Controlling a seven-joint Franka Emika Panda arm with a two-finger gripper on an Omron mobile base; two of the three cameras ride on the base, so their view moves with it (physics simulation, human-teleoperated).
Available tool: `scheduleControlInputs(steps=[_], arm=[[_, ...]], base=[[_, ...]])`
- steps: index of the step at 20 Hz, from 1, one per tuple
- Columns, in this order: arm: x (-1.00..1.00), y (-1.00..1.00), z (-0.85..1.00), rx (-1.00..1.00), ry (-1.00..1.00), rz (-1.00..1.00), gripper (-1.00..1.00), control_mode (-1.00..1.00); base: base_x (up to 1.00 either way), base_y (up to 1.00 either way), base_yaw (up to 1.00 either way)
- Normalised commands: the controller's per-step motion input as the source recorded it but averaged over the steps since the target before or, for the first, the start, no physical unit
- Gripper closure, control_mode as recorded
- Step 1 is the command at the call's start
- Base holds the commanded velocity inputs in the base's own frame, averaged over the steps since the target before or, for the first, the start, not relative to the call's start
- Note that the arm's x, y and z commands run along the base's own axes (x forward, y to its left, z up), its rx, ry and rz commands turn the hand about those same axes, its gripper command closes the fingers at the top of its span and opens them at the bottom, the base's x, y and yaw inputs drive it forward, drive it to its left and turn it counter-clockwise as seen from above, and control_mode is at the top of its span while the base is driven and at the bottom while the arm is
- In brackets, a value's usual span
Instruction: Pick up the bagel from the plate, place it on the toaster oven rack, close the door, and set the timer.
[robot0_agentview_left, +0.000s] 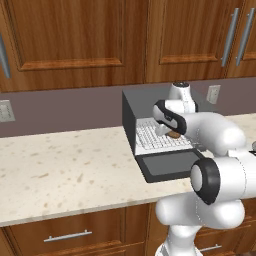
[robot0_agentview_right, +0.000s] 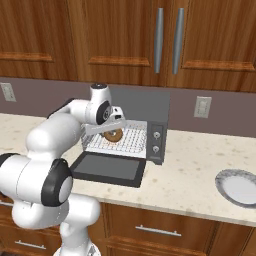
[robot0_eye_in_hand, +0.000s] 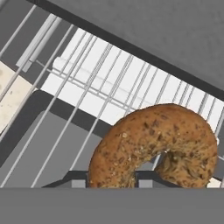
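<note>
Holding the brown, seed-flecked ring-shaped bagel (robot0_eye_in_hand: 155, 146) by its near rim, the fingers (robot0_eye_in_hand: 109, 183) are closed narrowly on it, carrying it just above the silver wire rack (robot0_agentview_right: 131, 139) inside the dark grey boxy toaster oven (robot0_agentview_right: 150, 107), whose flat door (robot0_agentview_right: 109, 169) lies open. The bagel looks light, slightly springy and crumbly-crusted, so a modest pinch across the ring's thickness suits it; squeezing harder would probably dent it. The grey round plate (robot0_agentview_right: 240, 186) sits well apart on the speckled surface (robot0_agentview_left: 60, 165).

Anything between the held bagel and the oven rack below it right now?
Nothing: in the hand view, bare bars of the toaster oven rack show behind and below the bagel, which the gripper holds.
</note>
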Motion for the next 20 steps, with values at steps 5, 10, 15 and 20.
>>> scheduleControlInputs(steps=[5,10,15,20], arm=[[0.00,0.06,-0.04,0.00,0.00,0.01,-1.00,-1.00],[-0.13,0.01,0.27,0.00,0.03,0.00,-1.00,-1.00],[-0.52,0.00,0.52,0.01,0.03,0.00,-1.00,-1.00],[-0.98,-0.04,0.09,0.02,0.04,-0.05,-1.00,-1.00]], base=[[0.00,0.00,0.00],[0.00,0.00,0.00],[0.00,0.00,0.00],[0.00,0.00,0.00]])
